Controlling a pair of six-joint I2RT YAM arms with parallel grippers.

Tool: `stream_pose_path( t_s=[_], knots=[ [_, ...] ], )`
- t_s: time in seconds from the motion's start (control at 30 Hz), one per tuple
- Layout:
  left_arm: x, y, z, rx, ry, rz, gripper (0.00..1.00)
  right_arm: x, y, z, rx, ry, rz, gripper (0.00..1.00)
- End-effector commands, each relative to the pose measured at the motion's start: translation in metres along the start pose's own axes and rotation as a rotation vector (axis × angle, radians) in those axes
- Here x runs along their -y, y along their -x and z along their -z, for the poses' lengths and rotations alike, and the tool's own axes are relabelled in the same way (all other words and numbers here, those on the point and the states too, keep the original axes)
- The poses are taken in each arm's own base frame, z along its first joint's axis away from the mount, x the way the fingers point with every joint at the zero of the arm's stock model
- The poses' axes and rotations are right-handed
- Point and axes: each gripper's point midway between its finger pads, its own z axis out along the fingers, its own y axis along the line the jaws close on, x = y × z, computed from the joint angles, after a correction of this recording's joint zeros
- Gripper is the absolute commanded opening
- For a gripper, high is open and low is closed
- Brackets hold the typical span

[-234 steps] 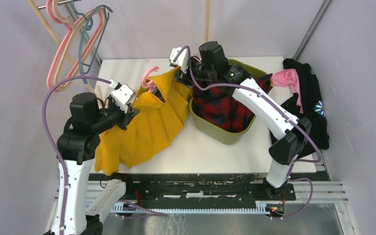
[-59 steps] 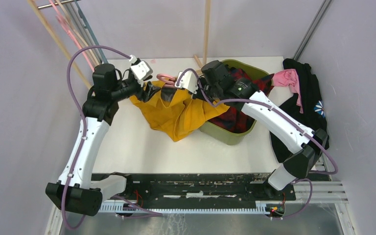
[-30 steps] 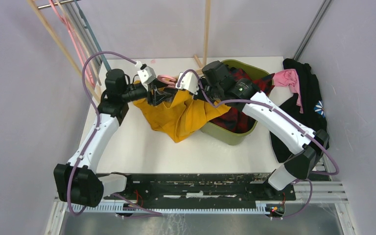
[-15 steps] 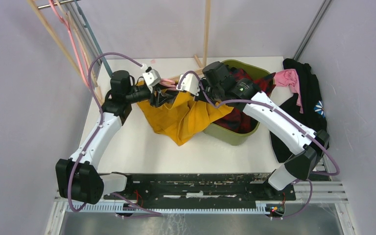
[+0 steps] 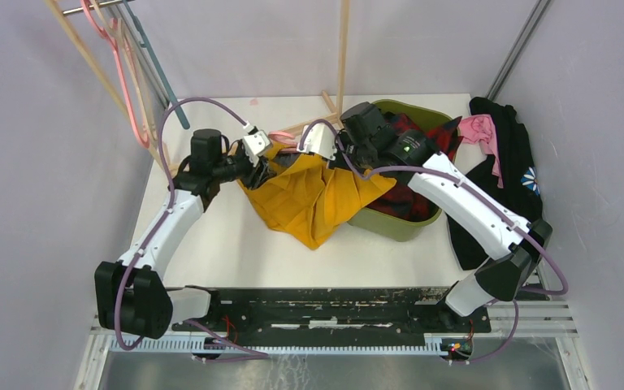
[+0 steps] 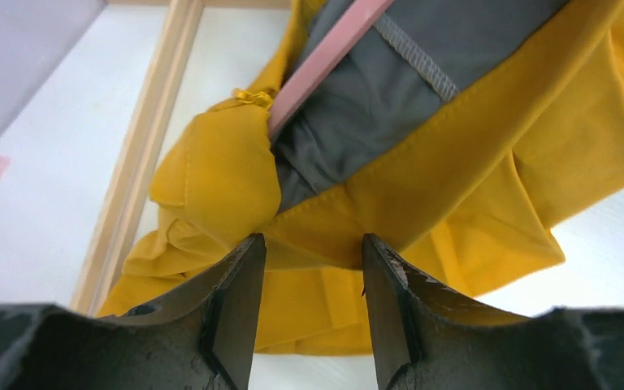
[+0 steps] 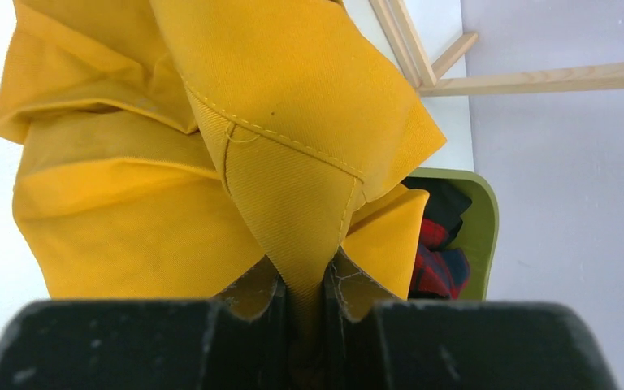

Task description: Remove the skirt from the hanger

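The yellow skirt [image 5: 317,199] hangs bunched above the white table, its right side draped over the green bin's rim. A pink hanger [image 5: 283,138] sticks out of its waist at the back; in the left wrist view the pink hanger [image 6: 325,57] runs inside the grey lining. My left gripper [image 5: 257,169] is at the skirt's left end. There the left gripper [image 6: 313,240] is open, with the waistband's edge just at its fingertips. My right gripper [image 5: 327,158] holds the top of the skirt. In its own view the right gripper [image 7: 305,264] is shut on a fold of yellow cloth [image 7: 292,187].
The green bin [image 5: 390,226] holds red plaid cloth [image 5: 410,199]. Black and pink clothes [image 5: 508,162] are heaped at the right wall. A wooden post [image 5: 343,49] and struts stand behind the skirt. Hangers [image 5: 126,89] hang from a rail at the upper left.
My left arm has moved right, staying at the skirt's left end. The skirt bundle has shifted right with both grippers. The left jaws were shut earlier and are now half open.
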Motion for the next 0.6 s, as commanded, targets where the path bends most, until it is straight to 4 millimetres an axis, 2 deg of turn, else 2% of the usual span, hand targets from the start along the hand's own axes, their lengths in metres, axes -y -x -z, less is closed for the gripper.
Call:
stream_pose_path(
  t_s=[0.0,0.07,0.17,0.23,0.3,0.4,0.57],
  knots=[
    [-0.009,0.004,0.018,-0.049,0.053,-0.063,0.55,0.055,0.052,0.056,0.211,-0.208,-0.002,0.01],
    [-0.015,0.022,0.027,-0.031,0.081,-0.107,0.55,0.055,0.054,0.056,0.222,-0.203,-0.004,0.01],
    [-0.025,0.062,0.042,0.017,0.120,-0.172,0.56,0.053,0.056,0.053,0.229,-0.192,-0.007,0.01],
    [-0.026,0.089,0.052,0.068,0.126,-0.200,0.58,0.053,0.057,0.052,0.229,-0.190,-0.008,0.01],
    [-0.021,0.106,0.057,0.111,0.106,-0.178,0.61,0.053,0.057,0.050,0.224,-0.191,-0.008,0.01],
    [-0.009,0.102,0.057,0.121,0.074,-0.159,0.60,0.052,0.058,0.049,0.225,-0.190,-0.006,0.01],
    [-0.012,0.108,0.057,0.147,0.081,-0.207,0.59,0.051,0.061,0.045,0.227,-0.181,-0.001,0.01]
  ],
)
